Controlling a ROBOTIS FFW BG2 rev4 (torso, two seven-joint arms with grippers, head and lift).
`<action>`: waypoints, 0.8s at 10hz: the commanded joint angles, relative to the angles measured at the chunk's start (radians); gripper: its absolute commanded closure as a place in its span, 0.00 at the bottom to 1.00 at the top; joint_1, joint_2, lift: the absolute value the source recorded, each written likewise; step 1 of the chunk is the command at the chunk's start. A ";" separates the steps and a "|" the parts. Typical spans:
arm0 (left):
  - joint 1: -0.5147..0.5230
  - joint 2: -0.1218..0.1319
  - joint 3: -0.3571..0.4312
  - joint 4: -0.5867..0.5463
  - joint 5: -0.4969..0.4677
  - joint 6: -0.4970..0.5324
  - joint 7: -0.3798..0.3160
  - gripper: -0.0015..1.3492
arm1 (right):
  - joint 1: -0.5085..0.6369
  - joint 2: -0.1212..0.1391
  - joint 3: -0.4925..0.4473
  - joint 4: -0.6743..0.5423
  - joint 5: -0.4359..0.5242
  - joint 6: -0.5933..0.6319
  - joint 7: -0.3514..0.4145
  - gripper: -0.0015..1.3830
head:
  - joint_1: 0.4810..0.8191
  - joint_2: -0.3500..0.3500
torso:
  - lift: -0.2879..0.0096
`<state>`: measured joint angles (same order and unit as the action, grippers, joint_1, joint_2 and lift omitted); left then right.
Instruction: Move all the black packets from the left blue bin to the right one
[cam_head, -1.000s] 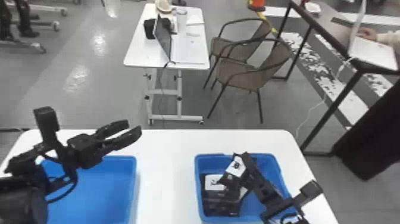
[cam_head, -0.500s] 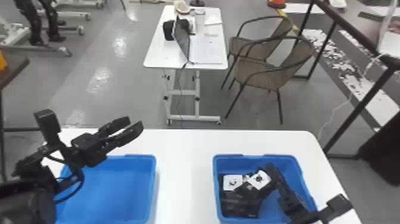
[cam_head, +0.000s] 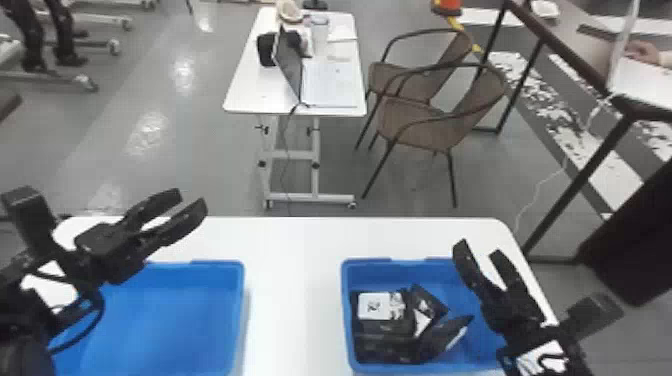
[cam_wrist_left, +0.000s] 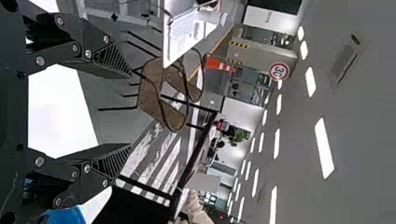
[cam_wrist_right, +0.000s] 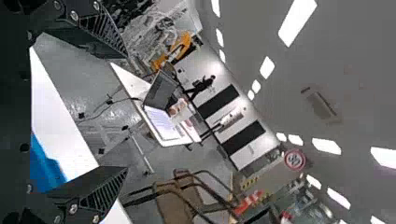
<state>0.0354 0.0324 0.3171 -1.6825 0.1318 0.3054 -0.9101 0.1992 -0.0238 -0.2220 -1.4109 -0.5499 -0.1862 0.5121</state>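
1. The left end effector (cam_head: 191, 197), fingers spread, reaches above the left blue bin (cam_head: 242, 310); in the head view its tips overlap the floor past the table's (cam_head: 295, 250) far edge.
2. The right end effector (cam_head: 478, 248), fingers apart, hangs above the right blue bin's (cam_head: 345, 310) right side.
3. Black packets (cam_head: 385, 327) lie heaped left of it, near that bin's left wall.
4. Between both end effectors, a strip of table separates the bins.

Round, red-rimmed sign (cam_wrist_left: 279, 71) reading "30".
It shows against a beige structure (cam_wrist_left: 261, 50) in the background; in the head view, print on the white label (cam_head: 374, 306) of a black packet (cam_head: 385, 328) cannot be made out.
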 joint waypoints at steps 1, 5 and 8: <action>0.080 -0.022 0.019 -0.063 -0.004 -0.088 0.042 0.41 | 0.072 0.002 -0.016 -0.175 0.239 0.016 -0.017 0.09 | 0.63 0.38 | 0.97; 0.288 -0.035 0.077 -0.141 -0.011 -0.200 0.114 0.41 | 0.236 0.025 -0.063 -0.327 0.467 -0.056 -0.063 0.09 | 0.63 0.48 | 0.97; 0.367 -0.035 0.063 -0.138 -0.055 -0.262 0.139 0.42 | 0.339 0.025 -0.060 -0.322 0.533 -0.170 -0.067 0.09 | 0.63 0.48 | 0.97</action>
<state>0.3883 0.0015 0.3831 -1.8217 0.0814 0.0575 -0.7712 0.5194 -0.0045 -0.2830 -1.7402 -0.0217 -0.3306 0.4446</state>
